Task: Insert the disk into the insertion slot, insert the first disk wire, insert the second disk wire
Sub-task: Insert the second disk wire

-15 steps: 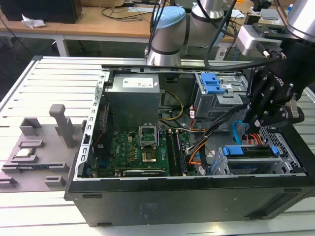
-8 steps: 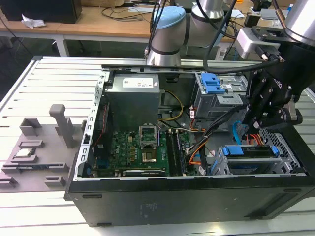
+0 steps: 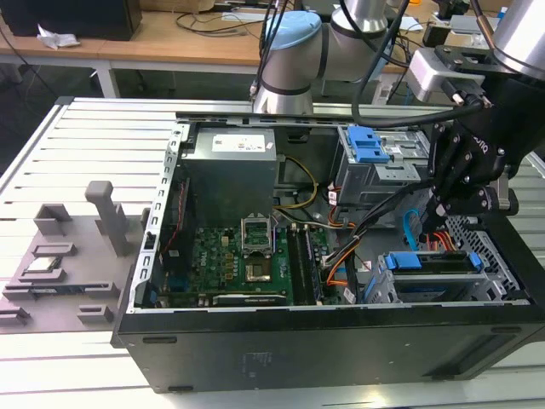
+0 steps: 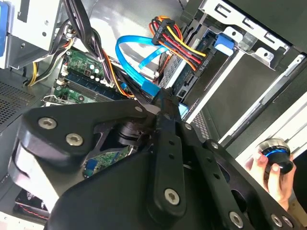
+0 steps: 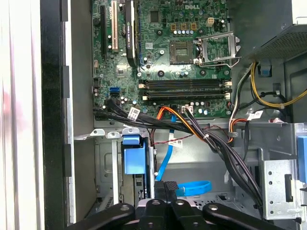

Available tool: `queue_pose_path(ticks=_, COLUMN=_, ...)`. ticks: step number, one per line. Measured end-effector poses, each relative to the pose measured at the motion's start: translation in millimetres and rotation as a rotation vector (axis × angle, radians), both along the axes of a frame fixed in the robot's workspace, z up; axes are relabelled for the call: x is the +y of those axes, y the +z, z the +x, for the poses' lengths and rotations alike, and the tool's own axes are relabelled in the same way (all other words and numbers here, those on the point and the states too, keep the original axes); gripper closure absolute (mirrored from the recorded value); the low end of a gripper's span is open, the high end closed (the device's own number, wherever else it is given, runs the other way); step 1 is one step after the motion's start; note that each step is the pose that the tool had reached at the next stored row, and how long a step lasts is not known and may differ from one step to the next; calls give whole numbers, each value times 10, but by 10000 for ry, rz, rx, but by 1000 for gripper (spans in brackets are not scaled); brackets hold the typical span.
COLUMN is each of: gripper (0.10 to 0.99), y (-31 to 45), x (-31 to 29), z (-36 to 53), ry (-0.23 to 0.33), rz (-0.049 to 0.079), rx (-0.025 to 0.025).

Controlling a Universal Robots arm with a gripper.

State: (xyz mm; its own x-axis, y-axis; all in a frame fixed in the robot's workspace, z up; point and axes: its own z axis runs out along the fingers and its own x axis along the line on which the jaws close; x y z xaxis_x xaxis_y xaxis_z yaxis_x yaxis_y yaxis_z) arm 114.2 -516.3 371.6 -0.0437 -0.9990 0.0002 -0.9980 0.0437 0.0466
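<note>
The disk (image 3: 434, 261), framed by its blue carrier, sits inside the silver perforated insertion slot (image 3: 496, 256) at the case's front corner, on the exterior view's right. Its blue carrier tab (image 5: 133, 153) also shows in the first wrist view. A red, yellow and black power wire (image 4: 180, 48) reaches the disk's end with its black plug (image 4: 200, 60) against it. A flat blue wire (image 4: 132, 57) loops up beside it. My black gripper (image 4: 160, 96) hangs just above the disk's connector end, shut on the blue wire's plug (image 4: 149, 89).
The open case (image 3: 324, 341) lies on a slatted table. The motherboard (image 5: 172, 48) fills the case's middle, and black cable bundles (image 5: 225, 148) cross toward a taller grey bay (image 3: 375, 166) with a blue latch. A hand (image 4: 276, 172) holds a black knob outside the case.
</note>
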Motion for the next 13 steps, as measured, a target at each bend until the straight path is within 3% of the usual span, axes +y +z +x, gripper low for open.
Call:
queue_pose_path(ticks=8, gripper=984, y=0, x=0, z=0, ry=0, rz=0, rx=1)
queue_pose_path(ticks=11, gripper=918, y=0, x=0, z=0, ry=0, rz=-1, rx=0)
queue_pose_path(ticks=12, gripper=847, y=0, x=0, z=0, ry=0, rz=-1, rx=0)
queue_pose_path(ticks=13, gripper=847, y=0, x=0, z=0, ry=0, rz=-1, rx=0)
